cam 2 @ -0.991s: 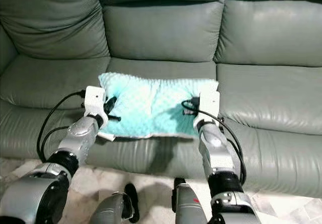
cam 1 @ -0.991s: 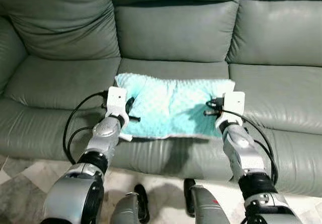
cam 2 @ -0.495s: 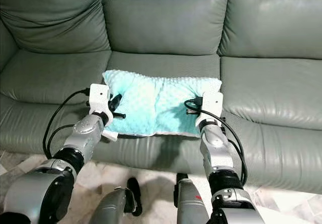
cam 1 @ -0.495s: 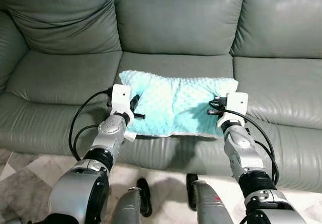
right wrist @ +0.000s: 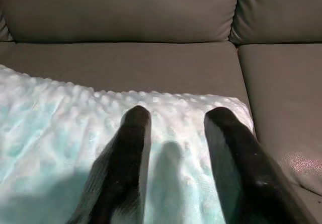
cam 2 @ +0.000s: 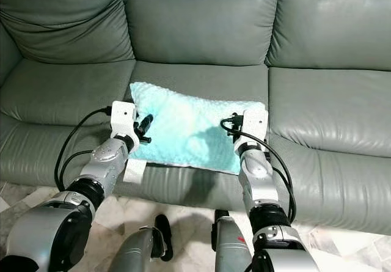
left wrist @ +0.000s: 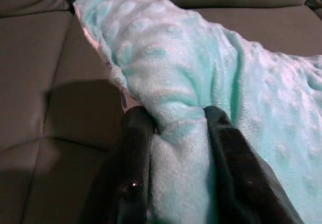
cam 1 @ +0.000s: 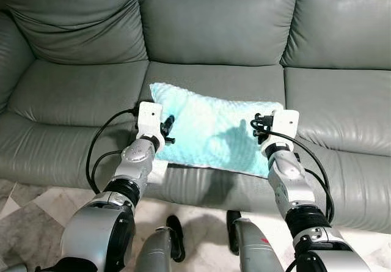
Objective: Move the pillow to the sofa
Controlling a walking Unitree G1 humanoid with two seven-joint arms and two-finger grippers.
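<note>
A teal dotted plush pillow (cam 1: 211,134) lies on the middle seat cushion of the grey-green leather sofa (cam 1: 73,95), its near edge close to the seat's front. At the pillow's left end my left gripper (cam 1: 167,129) is shut on a fold of the fabric, which bunches between the black fingers (left wrist: 136,148) in the left wrist view. Over the pillow's right end my right gripper (cam 1: 259,131) is open; its fingers (right wrist: 128,148) stand apart above the plush surface (right wrist: 45,133) with nothing between them.
The sofa's back cushions (cam 1: 217,24) rise just behind the pillow. Bare seat cushions lie to the left and to the right (cam 1: 342,107). A white tag (cam 1: 159,168) hangs over the seat's front edge. Marble floor tiles (cam 1: 24,211) and my own legs (cam 1: 244,247) are below.
The pillow has spread out flatter and now lies slanted, its right end nearer the seat's front. The middle creases are gone. The camera shifted slightly.
</note>
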